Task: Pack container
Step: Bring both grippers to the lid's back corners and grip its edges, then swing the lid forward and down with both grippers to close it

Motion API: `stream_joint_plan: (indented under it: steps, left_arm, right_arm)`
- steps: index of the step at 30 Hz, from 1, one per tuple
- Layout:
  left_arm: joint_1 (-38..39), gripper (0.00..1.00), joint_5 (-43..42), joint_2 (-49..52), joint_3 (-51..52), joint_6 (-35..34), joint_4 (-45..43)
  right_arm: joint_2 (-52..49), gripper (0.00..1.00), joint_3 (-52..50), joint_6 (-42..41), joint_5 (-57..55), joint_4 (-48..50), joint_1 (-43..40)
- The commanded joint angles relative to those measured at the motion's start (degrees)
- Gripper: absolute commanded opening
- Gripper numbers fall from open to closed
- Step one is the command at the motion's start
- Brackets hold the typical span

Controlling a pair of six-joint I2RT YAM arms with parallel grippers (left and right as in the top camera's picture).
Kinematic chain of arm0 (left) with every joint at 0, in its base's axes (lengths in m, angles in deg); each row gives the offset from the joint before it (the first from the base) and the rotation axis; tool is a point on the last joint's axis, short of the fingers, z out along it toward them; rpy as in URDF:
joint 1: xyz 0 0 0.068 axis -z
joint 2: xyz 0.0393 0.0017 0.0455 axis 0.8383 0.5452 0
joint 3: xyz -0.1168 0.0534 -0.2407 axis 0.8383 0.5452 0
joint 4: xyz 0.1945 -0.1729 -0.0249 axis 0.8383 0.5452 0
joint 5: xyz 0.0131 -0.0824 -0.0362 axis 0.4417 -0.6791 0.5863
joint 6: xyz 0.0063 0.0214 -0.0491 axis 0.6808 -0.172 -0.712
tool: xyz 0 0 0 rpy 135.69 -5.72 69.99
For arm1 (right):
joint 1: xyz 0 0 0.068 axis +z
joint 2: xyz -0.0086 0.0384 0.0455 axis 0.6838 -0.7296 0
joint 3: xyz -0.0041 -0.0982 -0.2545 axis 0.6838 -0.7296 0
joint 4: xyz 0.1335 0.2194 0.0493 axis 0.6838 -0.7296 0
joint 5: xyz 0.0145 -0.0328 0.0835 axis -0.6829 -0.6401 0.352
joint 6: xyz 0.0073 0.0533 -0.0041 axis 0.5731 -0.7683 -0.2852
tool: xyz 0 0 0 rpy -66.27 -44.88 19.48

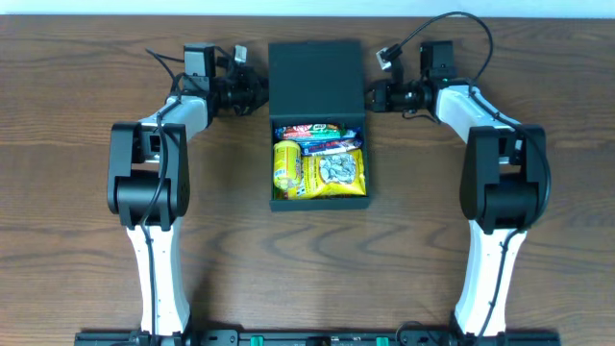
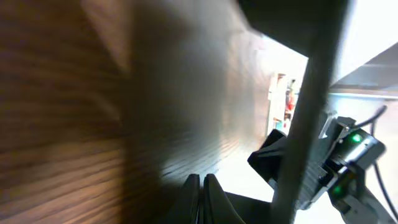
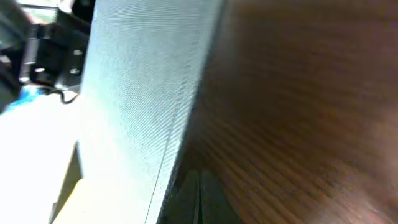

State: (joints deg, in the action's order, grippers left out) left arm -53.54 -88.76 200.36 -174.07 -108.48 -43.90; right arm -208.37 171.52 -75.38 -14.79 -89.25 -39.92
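Note:
The container [image 1: 316,75] lies in the middle of the table. Its dark lid is flipped open toward the far side. Its tray holds a yellow snack packet [image 1: 322,173] and a red and blue packet [image 1: 312,132]. My left gripper [image 1: 260,94] is shut with nothing in it, its tip at the lid's left edge. My right gripper [image 1: 372,96] is also shut and empty, at the lid's right edge. In the left wrist view the closed fingers [image 2: 201,186] point past the blurred lid edge [image 2: 305,124]. In the right wrist view the closed fingers [image 3: 199,190] sit beside the lid's pale side [image 3: 143,93].
The wooden table [image 1: 86,58] spreads around the box. Cables loop behind both wrists at the far edge [image 1: 452,24]. Across the lid, the opposite arm shows in each wrist view [image 2: 348,149] [image 3: 50,50].

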Motion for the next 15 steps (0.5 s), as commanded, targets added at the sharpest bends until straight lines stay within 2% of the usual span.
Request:
stream_joint_plan:
  steps: [1,9,15]
  left_arm:
    - [-0.2,0.06,-5.8,0.1,-4.2,0.9,-1.1]
    - [-0.1,0.06,-11.0,-1.8,-7.9,2.4,-1.2]
    - [0.3,0.06,-15.2,-7.1,-7.8,4.4,-0.2]
  right_arm:
    - [0.4,0.01,2.9,3.2,8.0,0.3,-0.9]
    - [8.9,0.02,3.0,9.5,7.8,-3.7,-1.7]
    - [17.5,0.01,3.0,17.7,2.9,-14.3,-1.3]
